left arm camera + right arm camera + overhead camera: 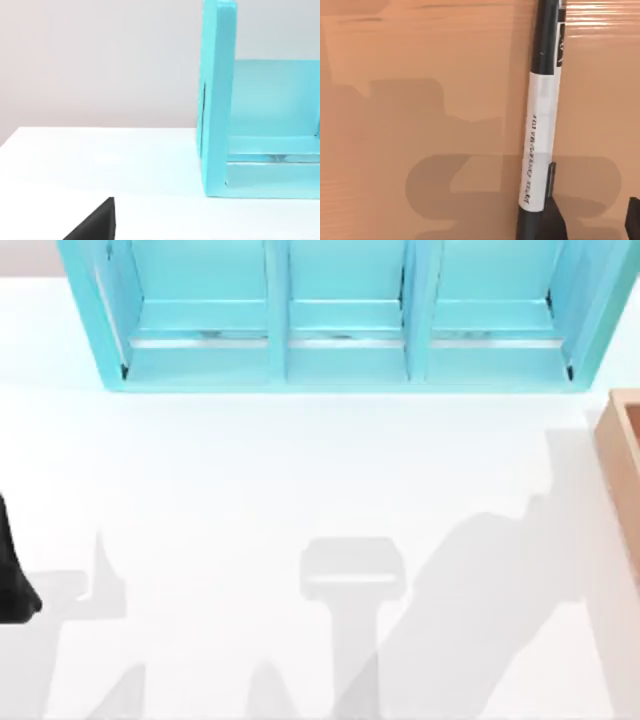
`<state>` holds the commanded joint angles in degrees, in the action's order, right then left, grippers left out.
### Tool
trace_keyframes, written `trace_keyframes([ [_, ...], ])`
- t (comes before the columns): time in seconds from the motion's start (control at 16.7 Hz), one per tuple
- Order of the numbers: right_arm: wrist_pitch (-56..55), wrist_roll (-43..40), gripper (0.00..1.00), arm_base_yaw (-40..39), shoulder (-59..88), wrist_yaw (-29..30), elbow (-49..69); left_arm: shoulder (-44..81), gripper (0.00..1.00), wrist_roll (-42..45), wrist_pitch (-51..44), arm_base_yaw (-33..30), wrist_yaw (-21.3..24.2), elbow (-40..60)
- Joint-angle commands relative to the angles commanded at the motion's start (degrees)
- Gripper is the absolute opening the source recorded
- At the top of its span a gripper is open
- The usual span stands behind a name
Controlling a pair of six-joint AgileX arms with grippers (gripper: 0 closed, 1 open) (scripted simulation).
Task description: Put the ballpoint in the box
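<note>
close before the right wrist camera, the ballpoint (540, 125) lies on the box (420, 100) floor; the right gripper (590, 220) seems open beside its lower end. placing step: next, draw the right gripper away. left gripper (95, 222) parked at bench (250, 500) edge; cannot tell its state.

A white table (300, 490) carries a turquoise shelf unit (340, 330) with three compartments along its far edge and a tan wooden box (622, 470) at its right edge.
</note>
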<state>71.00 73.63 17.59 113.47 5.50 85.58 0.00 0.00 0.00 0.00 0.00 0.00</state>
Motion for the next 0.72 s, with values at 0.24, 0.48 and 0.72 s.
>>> trace_keyframes([
  [0.24, 0.0, 0.0, 0.83, 0.0, 0.0, 0.0, 0.0, 0.0, 1.0, 0.0, 0.0, 0.0, 0.0, 0.0],
  [0.48, 0.0, 0.0, 1.0, 0.0, 0.0, 0.0, 0.0, 0.0, 1.0, 0.0, 0.0, 0.0, 0.0, 0.0],
  [0.72, 0.0, 0.0, 1.0, 0.0, 0.0, 0.0, 0.0, 0.0, 1.0, 0.0, 0.0, 0.0, 0.0, 0.0],
])
